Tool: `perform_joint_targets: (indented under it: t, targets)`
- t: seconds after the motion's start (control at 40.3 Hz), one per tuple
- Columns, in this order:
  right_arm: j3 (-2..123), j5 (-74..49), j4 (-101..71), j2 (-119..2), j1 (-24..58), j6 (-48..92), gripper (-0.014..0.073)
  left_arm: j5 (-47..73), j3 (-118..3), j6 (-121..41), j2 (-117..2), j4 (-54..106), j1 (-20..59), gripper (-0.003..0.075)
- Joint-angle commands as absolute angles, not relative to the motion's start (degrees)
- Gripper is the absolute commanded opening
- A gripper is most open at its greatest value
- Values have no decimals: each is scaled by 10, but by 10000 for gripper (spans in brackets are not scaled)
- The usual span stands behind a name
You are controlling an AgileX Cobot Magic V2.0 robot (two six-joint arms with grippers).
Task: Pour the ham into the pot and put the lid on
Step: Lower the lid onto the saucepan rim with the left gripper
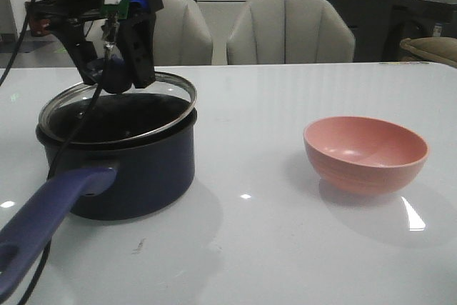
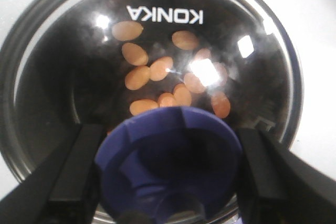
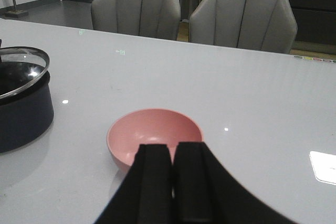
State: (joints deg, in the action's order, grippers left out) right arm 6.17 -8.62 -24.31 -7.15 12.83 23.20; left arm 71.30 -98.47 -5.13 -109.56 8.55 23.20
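A: Item one, the pot [image 1: 136, 176]?

B: Dark navy saucepan, on the white table [image 1: 285, 248] toward the nine o'clock side, long purplish handle [image 1: 50, 216] running out toward seven o'clock.

A: Item two, the lid [image 1: 168, 101]?

B: Tinted glass, metal rim. Over the pot mouth but tilted: the three o'clock edge is raised, the nine o'clock edge low at the rim. Whether it touches there, I cannot tell.

A: Item three, the ham [image 2: 157, 69]?

B: About a dozen orange-pink slices, seen through the glass in the left wrist view, lying on the pot floor.

A: Left gripper [image 1: 118, 69]?

B: Above the pot, fingers [image 2: 73, 174] closed partway on either side of the blue knob [image 2: 170, 161], gripping it.

A: Right gripper [image 3: 172, 182]?

B: Fingers pressed together, holding nothing, well back from the near side of the pink bowl [image 1: 365, 153].

A: The bowl?

B: Upright toward three o'clock, well apart from the pot, nothing inside.

A: Beyond the table?

B: Two grey chairs [image 1: 289, 30] at twelve o'clock.
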Motion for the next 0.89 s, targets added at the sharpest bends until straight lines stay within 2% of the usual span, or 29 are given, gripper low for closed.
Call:
perform_joint_targets:
  t: [0.0, 0.596, 0.869]
  targets:
    - [77, -41, -246, -76, 129, 237, 150, 728, -1007, -52, -1062, 86, 239, 303]
    - [77, -41, -246, -76, 129, 237, 150, 728, -1007, -52, -1062, 82, 245, 311]
    - [77, -41, -246, -76, 129, 237, 150, 728, -1006, -52, -1062, 82, 245, 490]
